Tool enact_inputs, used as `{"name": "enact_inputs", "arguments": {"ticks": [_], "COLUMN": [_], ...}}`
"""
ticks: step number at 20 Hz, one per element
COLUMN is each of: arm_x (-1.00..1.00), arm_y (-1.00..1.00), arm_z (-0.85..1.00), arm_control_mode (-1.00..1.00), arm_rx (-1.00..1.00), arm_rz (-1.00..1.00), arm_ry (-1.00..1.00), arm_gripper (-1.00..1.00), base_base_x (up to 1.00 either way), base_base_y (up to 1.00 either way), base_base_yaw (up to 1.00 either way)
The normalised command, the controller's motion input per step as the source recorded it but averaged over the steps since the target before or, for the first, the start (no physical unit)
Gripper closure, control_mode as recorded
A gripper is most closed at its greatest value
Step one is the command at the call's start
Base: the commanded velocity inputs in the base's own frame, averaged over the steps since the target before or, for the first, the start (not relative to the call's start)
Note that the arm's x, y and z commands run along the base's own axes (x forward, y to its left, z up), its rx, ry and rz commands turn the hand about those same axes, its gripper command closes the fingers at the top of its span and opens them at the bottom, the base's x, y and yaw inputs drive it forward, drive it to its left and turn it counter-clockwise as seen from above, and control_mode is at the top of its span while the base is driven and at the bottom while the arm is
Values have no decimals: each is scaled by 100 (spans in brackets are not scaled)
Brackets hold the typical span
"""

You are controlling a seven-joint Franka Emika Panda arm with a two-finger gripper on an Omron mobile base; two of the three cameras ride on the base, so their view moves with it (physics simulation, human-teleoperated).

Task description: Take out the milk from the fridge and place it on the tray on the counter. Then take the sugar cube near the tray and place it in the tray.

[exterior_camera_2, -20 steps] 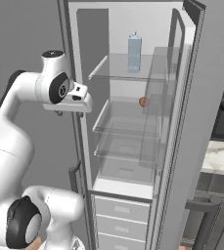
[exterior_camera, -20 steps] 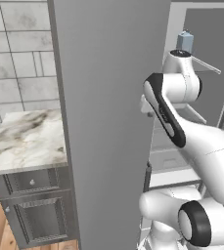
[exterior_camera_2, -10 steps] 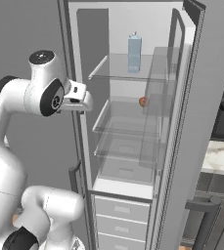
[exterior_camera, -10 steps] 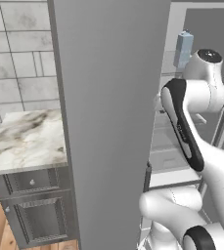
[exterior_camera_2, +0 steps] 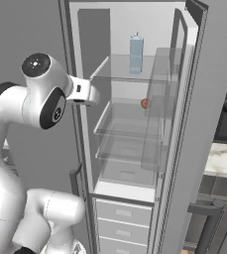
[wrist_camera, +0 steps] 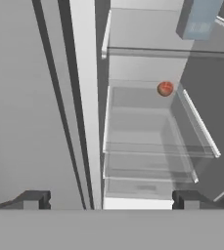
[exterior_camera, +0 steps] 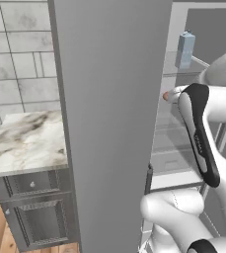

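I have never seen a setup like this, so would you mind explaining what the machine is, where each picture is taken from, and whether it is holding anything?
It is a white robot arm on a drivable base, in a rendered kitchen. Two cameras ride on the base behind the arm, one to its left and one to its right; the third sits on the hand and looks along the gripper. The fridge stands open. The milk, a pale blue carton, is on the top glass shelf, and a small orange-red ball lies a shelf lower. The gripper is open and holds nothing, facing the shelves from outside.
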Motion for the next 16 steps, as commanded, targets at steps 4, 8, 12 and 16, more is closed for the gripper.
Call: {"name": "enact_inputs", "arguments": {"ticks": [4,8,12,16], "arm_x": [-4,-2,0,12], "arm_y": [-21,-32,-17,-19], "arm_z": [51,61,57,38], "arm_control_mode": [-100,-100,-100,-100], "arm_rx": [-1,0,1,0], "arm_rz": [0,0,0,-1], "arm_ry": [-19,-17,-3,0], "arm_gripper": [-100,-100,-100,-100], "base_base_x": [0,0,0,0], "base_base_y": [0,0,0,0], "base_base_yaw": [0,0,0,0]}}
